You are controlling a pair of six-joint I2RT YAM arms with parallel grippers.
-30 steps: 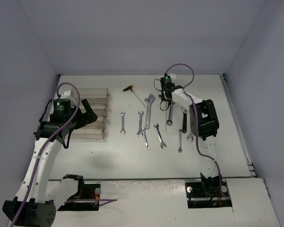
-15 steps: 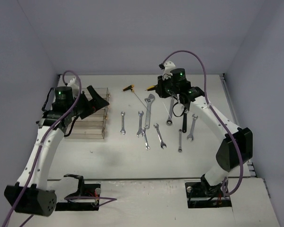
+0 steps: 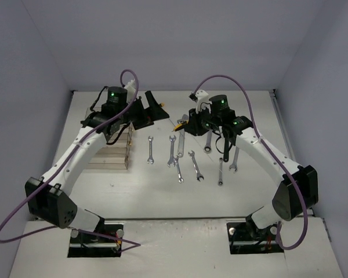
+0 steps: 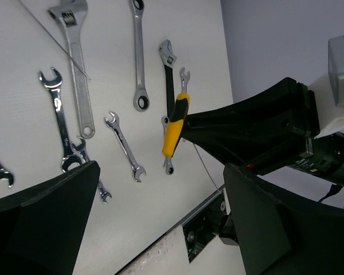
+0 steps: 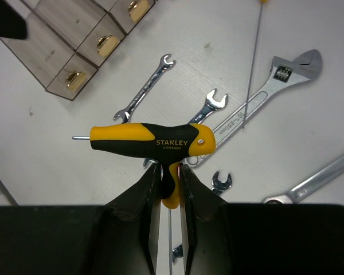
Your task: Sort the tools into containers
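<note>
Right gripper point(image 5: 166, 172) is pinched tight on the yellow-black T-handle key point(image 5: 152, 137), holding it above the wrenches point(image 3: 180, 156) mid-table. Left gripper point(image 3: 149, 108) gapes wide and empty near the far edge. Looks like a handover, then a drop into the bins point(image 3: 111, 156) by the left edge.

A white tabletop point(image 3: 145, 197) sits enclosed on three sides by plain pale lavender walls point(image 3: 174, 40) under soft, even light that casts faint shadows.
</note>
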